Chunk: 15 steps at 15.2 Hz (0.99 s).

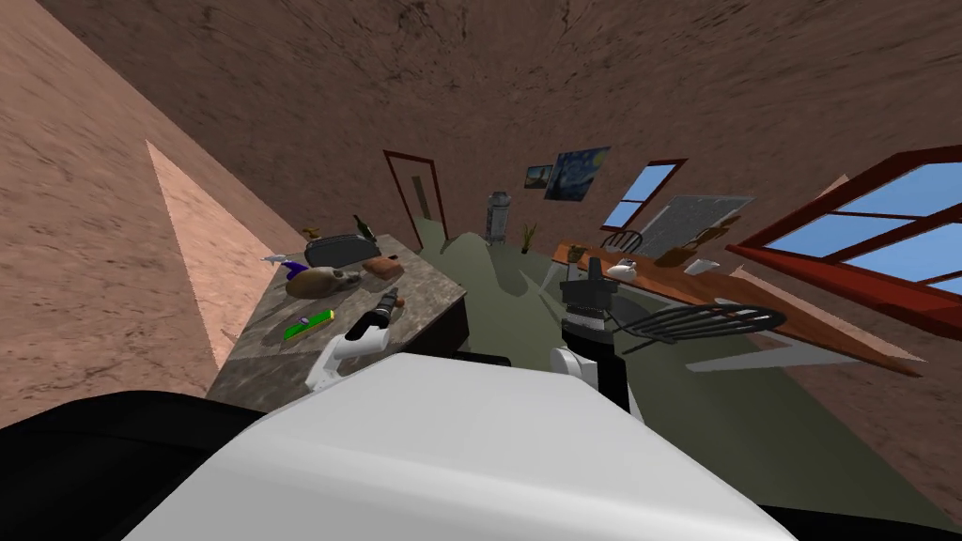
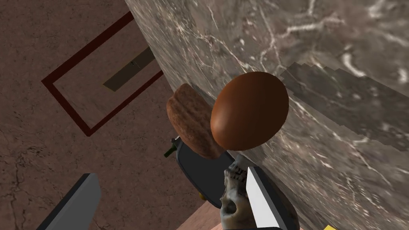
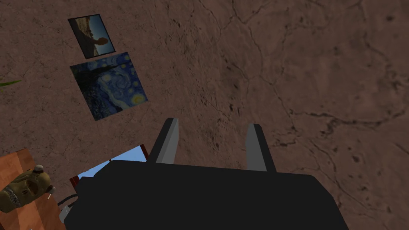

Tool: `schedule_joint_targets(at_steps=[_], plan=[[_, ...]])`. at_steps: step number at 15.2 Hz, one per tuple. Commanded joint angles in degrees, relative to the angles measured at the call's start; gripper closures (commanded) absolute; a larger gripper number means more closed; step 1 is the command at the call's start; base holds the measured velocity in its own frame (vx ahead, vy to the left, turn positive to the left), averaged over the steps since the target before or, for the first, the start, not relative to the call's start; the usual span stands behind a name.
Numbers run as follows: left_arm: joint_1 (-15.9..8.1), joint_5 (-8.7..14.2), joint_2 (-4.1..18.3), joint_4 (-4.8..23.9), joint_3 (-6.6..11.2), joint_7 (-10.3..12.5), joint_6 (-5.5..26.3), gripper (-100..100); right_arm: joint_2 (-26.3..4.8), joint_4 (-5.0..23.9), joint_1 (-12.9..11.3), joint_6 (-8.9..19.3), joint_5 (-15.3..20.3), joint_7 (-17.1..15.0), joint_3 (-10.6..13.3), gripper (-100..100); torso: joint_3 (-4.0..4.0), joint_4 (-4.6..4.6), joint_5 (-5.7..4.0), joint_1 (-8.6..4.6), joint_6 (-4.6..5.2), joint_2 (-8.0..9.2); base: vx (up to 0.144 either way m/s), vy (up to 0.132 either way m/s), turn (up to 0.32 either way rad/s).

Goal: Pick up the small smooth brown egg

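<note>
Left wrist view: a small, smooth, glossy brown egg (image 2: 249, 111) rests on a grey-brown marbled stone counter (image 2: 339, 52). It lies just ahead of the left gripper (image 2: 167, 203), whose two thin grey fingers (image 2: 259, 199) stand wide apart and touch nothing. The egg sits beyond the fingertips, not between them, and nearer one finger than the other.

Past the egg lies a rough, reddish-brown rounded loaf (image 2: 189, 123). Beyond the loaf is a dark grey rounded case (image 2: 199, 171); I cannot tell what it is or whether it holds anything. Close to the nearer finger sits a pale tan skull (image 2: 235, 195).

In the head view the egg (image 1: 399, 301) shows as a small brown dot at the tip of the left gripper (image 1: 387, 302), which reaches over the counter (image 1: 272, 362). The loaf (image 1: 383, 267), the skull (image 1: 324, 280) and the dark case (image 1: 340, 249) lie farther back on the counter. A dark green bottle (image 1: 362, 225) stands upright behind the case; its contents cannot be made out. A flat bright green strip (image 1: 310, 325) lies on the counter, on the other side of the left arm from the egg.

The right gripper (image 1: 597, 272) is raised over the floor, well apart from the counter, its fingers (image 3: 171, 139) apart and holding nothing.
</note>
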Motion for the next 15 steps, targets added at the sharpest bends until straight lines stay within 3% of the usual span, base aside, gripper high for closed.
schedule_joint_targets(at_steps=[1, 5, 6, 9, 10, 11, 15], plan=[[0.39, 0.41, 0.21, 1.01, 0.96, -0.38, 2.39, -100, 0.0, 0.0, 0.0, 0.0, 0.0, 0.0, 0.0, 0, 0.0, 0.0, 0.0, 0.0, 0.0, 0.0, 0.004, 0.017, -0.167], [1.12, 0.45, -0.79, 2.88, 1.6, -0.89, 5.43, -100, 0.0, 0.0, 0.0, 0.0, 0.0, 0.0, 0.0, 0, -0.01, 0.0, 0.0, 0.0, -0.01, -0.02, 0.006, 0.013, -0.143], [0.53, 0.49, -0.21, 2.34, 1.54, -0.71, 4.55, -100, 0.0, 0.0, 0.0, 0.0, 0.0, 0.0, 0.0, 0, -0.02, -0.01, 0.0, -0.01, -0.01, -0.03, 0.006, 0.009, -0.05], [-1.4, -0.17, 0.12, 5.36, 1.94, -0.4, 3.91, -100, 0.0, 0.0, 0.01, 0.0, 0.0, 0.0, -0.01, 0, -0.05, -0.01, 0.0, 0.04, -0.02, -0.09, 0.025, 0.029, -0.029], [-0.8, 0.09, 0.07, 4.42, 1.85, -0.52, 4.37, -100, 0.0, 0.0, 0.01, 0.0, 0.0, 0.0, -0.01, 0, -0.07, -0.02, 0.01, 0.07, -0.02, -0.13, 0.023, 0.023, -0.01], [-0.88, 0.08, 0.12, 4.61, 1.88, -0.48, 4.26, 100, 0.0, 0.0, 0.01, 0.0, 0.0, 0.0, -0.01, 0, -0.07, -0.02, 0.01, 0.05, -0.01, -0.14, 0.006, 0.008, 0.006], [-0.88, 0.08, 0.12, 4.6, 1.88, -0.48, 4.24, 100, 0.0, 0.0, 0.01, 0.0, 0.0, 0.0, 0.0, 0, -0.03, -0.01, -0.02, -0.08, -0.02, -0.05, 0.001, 0.002, -0.001]])
